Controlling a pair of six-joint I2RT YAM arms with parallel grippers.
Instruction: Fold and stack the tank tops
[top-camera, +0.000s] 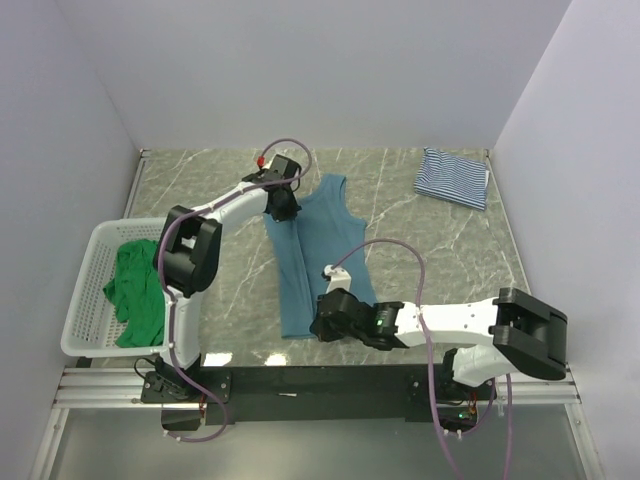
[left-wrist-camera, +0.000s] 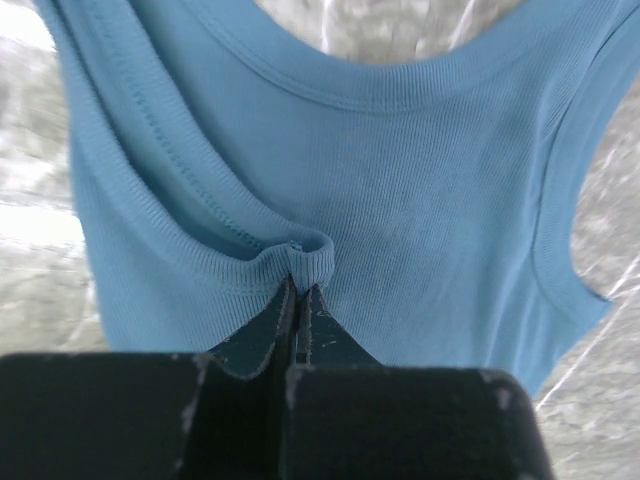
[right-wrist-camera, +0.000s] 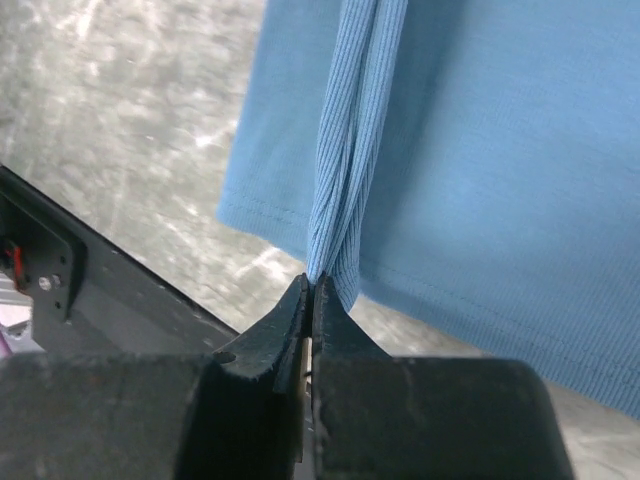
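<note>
A teal-blue tank top (top-camera: 315, 255) lies lengthwise in the middle of the marble table, its left side partly folded inward. My left gripper (top-camera: 283, 205) is shut on a pinch of its armhole edge (left-wrist-camera: 295, 255) near the top. My right gripper (top-camera: 322, 325) is shut on a gathered ridge of the hem (right-wrist-camera: 345, 230) at the near end. A folded navy-and-white striped tank top (top-camera: 452, 178) rests at the back right. A bright green tank top (top-camera: 135, 290) lies crumpled in the basket.
A white mesh basket (top-camera: 85, 300) stands at the table's left edge. The black base rail (top-camera: 300, 380) runs along the near edge, close under my right gripper. White walls enclose the table on three sides.
</note>
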